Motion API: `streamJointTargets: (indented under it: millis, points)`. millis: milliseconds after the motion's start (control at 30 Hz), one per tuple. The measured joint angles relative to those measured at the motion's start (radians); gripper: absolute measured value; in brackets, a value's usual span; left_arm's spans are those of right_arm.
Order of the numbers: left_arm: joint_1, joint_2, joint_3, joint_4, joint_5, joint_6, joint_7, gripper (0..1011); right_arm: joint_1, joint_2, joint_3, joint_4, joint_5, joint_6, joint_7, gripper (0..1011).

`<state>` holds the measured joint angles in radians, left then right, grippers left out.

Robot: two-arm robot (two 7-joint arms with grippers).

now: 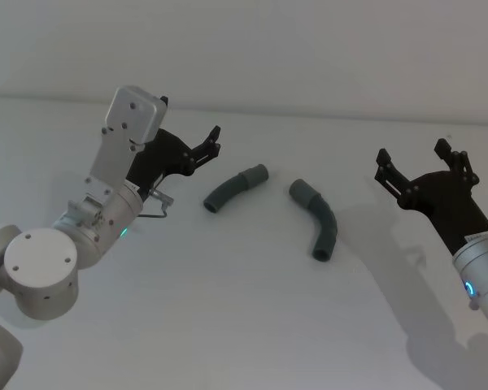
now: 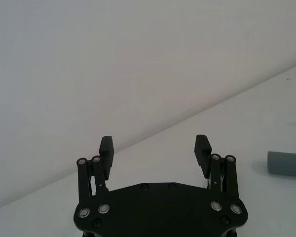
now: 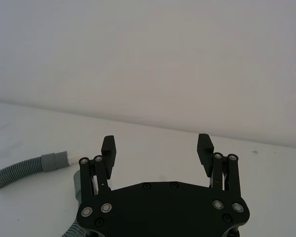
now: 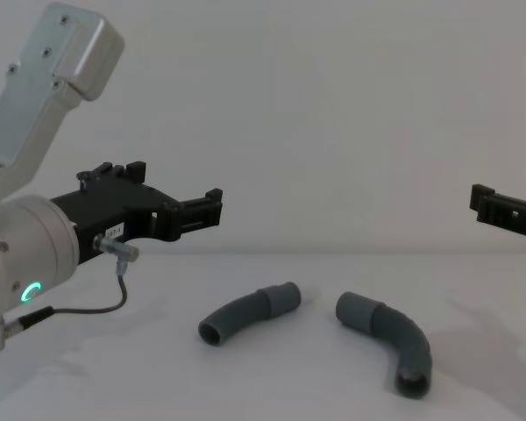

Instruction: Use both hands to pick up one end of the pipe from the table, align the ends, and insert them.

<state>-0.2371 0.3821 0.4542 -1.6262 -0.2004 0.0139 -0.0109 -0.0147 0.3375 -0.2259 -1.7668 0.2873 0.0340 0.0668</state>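
Closest is the bare, matte white counter (image 1: 228,325). Above it, one to each side, the left hand (image 1: 212,142) and right hand (image 1: 412,154) hang with fingers spread, holding nothing. Between them the dark grey pipe pieces lie apart on the counter: left piece (image 1: 228,192) and right piece (image 1: 321,223), their smooth cuffs (image 1: 254,174) nearest one another. Both look light and fairly stiff. The ribbed bends should offer better purchase, which leaves the slick cuffs free to mate.
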Motion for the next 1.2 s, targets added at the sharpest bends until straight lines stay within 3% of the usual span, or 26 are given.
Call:
streamJointTargets:
  millis: [800,1000,1200]
  points:
    - [-0.006,-0.004,0.001,-0.001,0.002,0.017,-0.001,1001,0.009,-0.001,0.000,0.007,0.003,0.011,0.008,1000]
    - [-0.016,-0.007,0.004,-0.011,0.004,0.062,-0.008,1001,0.032,0.000,-0.002,0.012,0.014,0.057,0.025,1000]
    - [-0.030,-0.008,0.006,-0.030,-0.004,0.126,-0.028,1001,0.061,0.002,-0.007,0.007,0.025,0.140,0.039,1000]
